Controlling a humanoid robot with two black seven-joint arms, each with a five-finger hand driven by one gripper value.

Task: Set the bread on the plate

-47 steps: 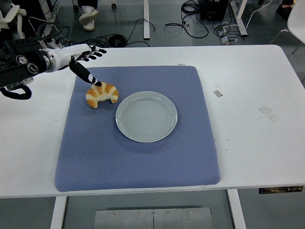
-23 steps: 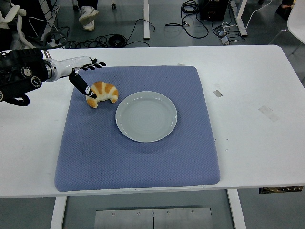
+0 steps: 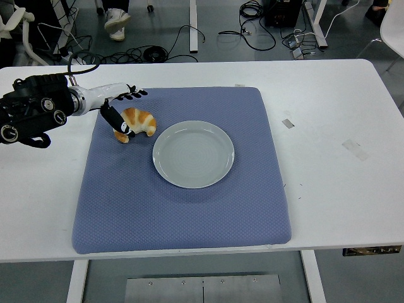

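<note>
The white counter carried a blue mat, with the grey plate at its centre, empty. Over the preceding second the left arm had advanced rightward, bringing the left robot hand onto the croissant, which lay on the mat just left of the plate, apart from its rim. The fingers were spread, the thumb against the croissant's near-left end, not yet closed. Judged: the grasp was beginning; lift and transfer remained.
</note>
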